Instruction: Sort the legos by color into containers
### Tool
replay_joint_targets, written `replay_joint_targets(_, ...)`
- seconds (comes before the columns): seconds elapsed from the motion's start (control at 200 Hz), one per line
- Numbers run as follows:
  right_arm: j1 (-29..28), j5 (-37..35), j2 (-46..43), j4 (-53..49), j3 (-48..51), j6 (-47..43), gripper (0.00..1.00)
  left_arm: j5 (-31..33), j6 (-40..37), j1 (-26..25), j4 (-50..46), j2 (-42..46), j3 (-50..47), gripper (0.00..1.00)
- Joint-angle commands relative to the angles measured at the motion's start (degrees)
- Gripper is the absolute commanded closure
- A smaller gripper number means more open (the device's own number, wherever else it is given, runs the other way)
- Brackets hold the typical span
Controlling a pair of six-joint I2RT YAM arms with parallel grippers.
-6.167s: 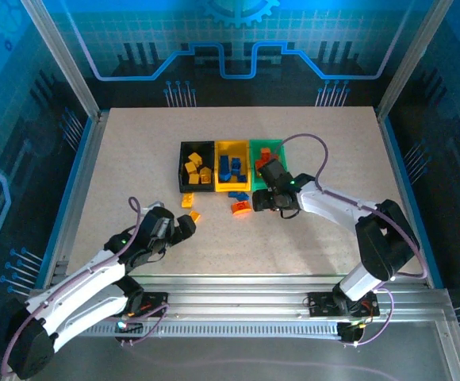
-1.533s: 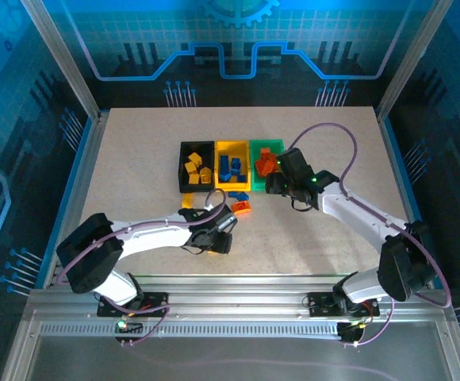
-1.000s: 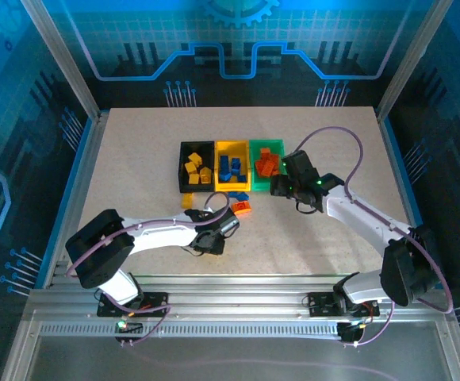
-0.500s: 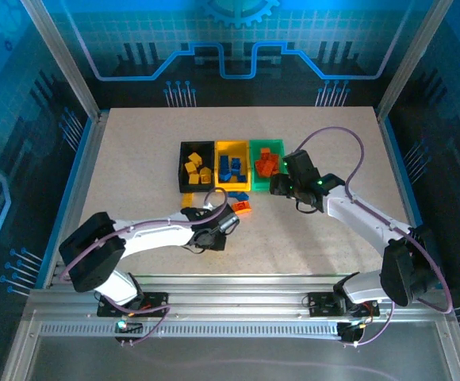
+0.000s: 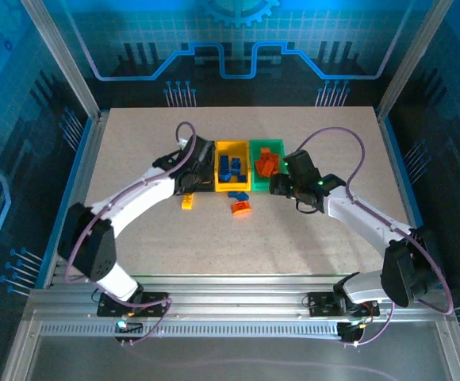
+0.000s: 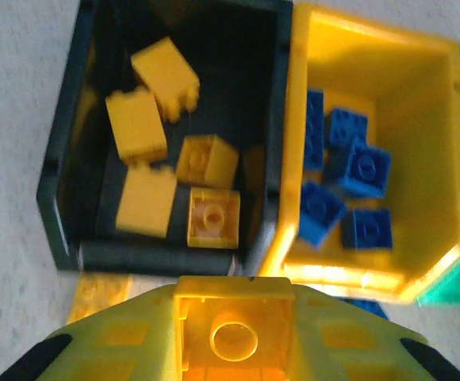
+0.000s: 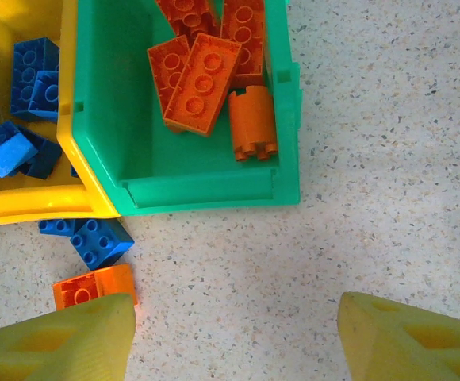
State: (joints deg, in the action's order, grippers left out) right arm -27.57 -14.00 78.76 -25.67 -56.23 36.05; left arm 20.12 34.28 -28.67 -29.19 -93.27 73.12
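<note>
Left tool (image 6: 234,349) is clenched on a yellow brick (image 6: 233,317), above the near wall of the black bin (image 6: 63,159). That bin adjoins the yellow bin (image 6: 444,119) on its left and holds five yellow bricks (image 6: 137,125).

Right tool (image 7: 230,337) is released, jaws wide apart, over the tabletop (image 7: 373,198) before the green bin (image 7: 206,190), which adjoins the yellow bin's right.

An orange brick (image 7: 95,287) and blue bricks (image 7: 99,238) lie loose just before the yellow bin.
</note>
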Motion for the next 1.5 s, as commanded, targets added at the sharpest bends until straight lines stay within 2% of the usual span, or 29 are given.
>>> replay_joint_targets(0.0,0.88,0.24,-0.67,-0.60,-0.36,0.77,0.30,3.04,-3.54,2.46,-0.51,-6.88,5.87,0.77)
replay_joint_targets(0.125,0.94,0.29,-1.23,-1.22,-0.65,0.69,0.30,3.13,-3.89,4.87,-2.41,-13.75,13.17,0.76)
replay_joint_targets(0.18,1.03,0.30,-1.54,-1.39,-0.65,0.64,0.30,2.93,-3.95,5.69,-3.33,-16.47,15.87,0.72)
replay_joint_targets(0.32,1.07,0.44,-1.85,-2.08,-1.17,0.60,0.30,1.99,-4.55,6.53,-4.91,-20.15,20.72,0.51)
replay_joint_targets(0.445,1.12,0.55,-2.12,-2.10,-1.16,0.86,0.30,0.57,-4.80,6.52,-4.53,-18.64,20.72,0.36)
replay_joint_targets(0.58,1.12,0.99,-2.21,-1.93,-1.06,1.13,0.30,-2.41,-3.46,6.22,-2.12,-11.51,13.62,0.24)
replay_joint_targets(0.66,1.12,0.74,-2.47,-1.70,-0.75,1.12,0.30,-3.17,-2.76,5.42,1.17,-4.70,5.20,0.16)
replay_joint_targets(0.77,1.25,0.77,-2.39,-1.27,-0.38,1.28,0.30,-4.21,-0.65,4.52,4.43,3.68,-7.77,0.11)
replay_joint_targets(0.915,1.39,1.49,-1.48,-0.44,-0.28,1.55,0.30,-5.90,2.89,3.45,11.28,12.05,-23.74,0.10)
replay_joint_targets(1.011,1.38,1.93,-0.59,-0.08,-0.61,1.74,0.30,-5.75,4.03,1.96,15.95,12.55,-30.00,0.11)
replay_joint_targets(1.261,1.39,2.40,0.27,-0.40,-1.09,1.95,0.30,1.63,2.32,0.44,22.05,2.76,-29.89,0.15)
replay_joint_targets(1.496,1.58,1.69,-1.01,-1.14,-0.73,1.65,0.30,7.87,0.65,1.65,25.28,-2.51,-27.19,0.26)
